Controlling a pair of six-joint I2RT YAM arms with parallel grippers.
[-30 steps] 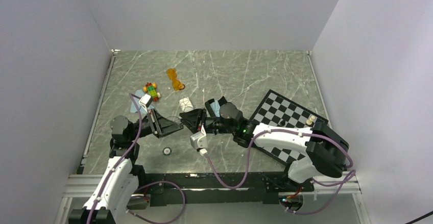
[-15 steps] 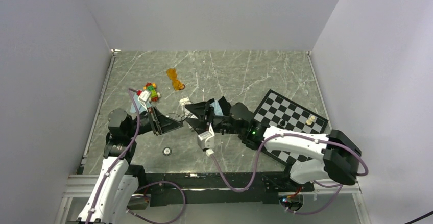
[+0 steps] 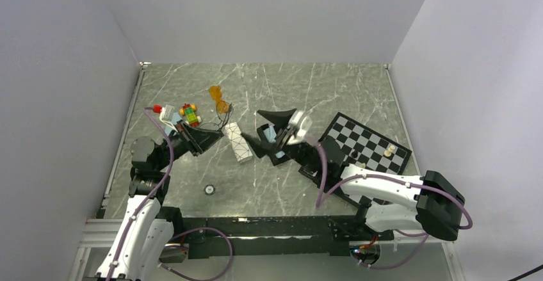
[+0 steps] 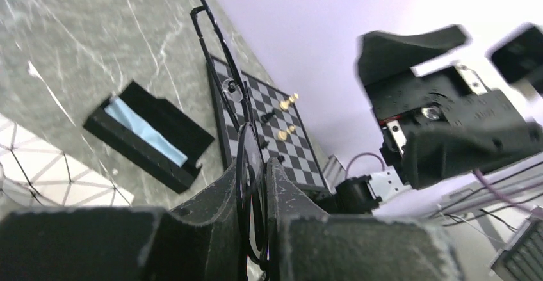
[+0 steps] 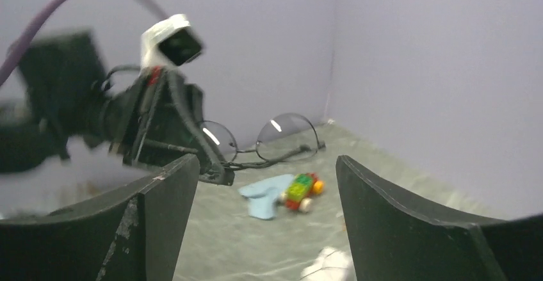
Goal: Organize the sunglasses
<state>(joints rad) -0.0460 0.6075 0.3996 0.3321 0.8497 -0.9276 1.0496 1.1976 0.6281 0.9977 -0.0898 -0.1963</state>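
Top view, left gripper [image 3: 218,137]: clamped on the thin black wire-framed sunglasses [image 3: 225,116], which project past its tips toward the back of the table.
Top view, orange translucent plastic sunglasses [image 3: 219,100]: lying on the grey marble table [image 3: 320,89], back-left of centre, just beyond the black wire-framed sunglasses and near the multicoloured block toy [image 3: 189,114].
Top view, right gripper [image 3: 250,124]: fingers spread wide, nothing between them.
Top view, black oblong case [image 3: 274,137]: open, pale blue lining; seen between the right gripper's two fingers.
Top view, white case with black line pattern [image 3: 237,143]: flat on the table between the two grippers.
Top view, chessboard [image 3: 365,150]: right side, partly under the right arm.
Left wrist, grasp: both pads [image 4: 218,198] pinch one round rim of the black wire-framed sunglasses [image 4: 245,166]; one temple arm rises clear above.
Left wrist, background: black oblong case [image 4: 150,137] apart from the white case with black line pattern [image 4: 45,178]; a few pieces stand on the chessboard [image 4: 294,146].
Right wrist, right gripper [image 5: 266,162]: released, wide gap.
Right wrist, black wire-framed sunglasses [image 5: 282,134]: held off the table by the left gripper [image 5: 214,172], both lenses visible, blurred.
Right wrist, below: multicoloured block toy [image 5: 299,190] touching a pale blue cloth [image 5: 264,199].
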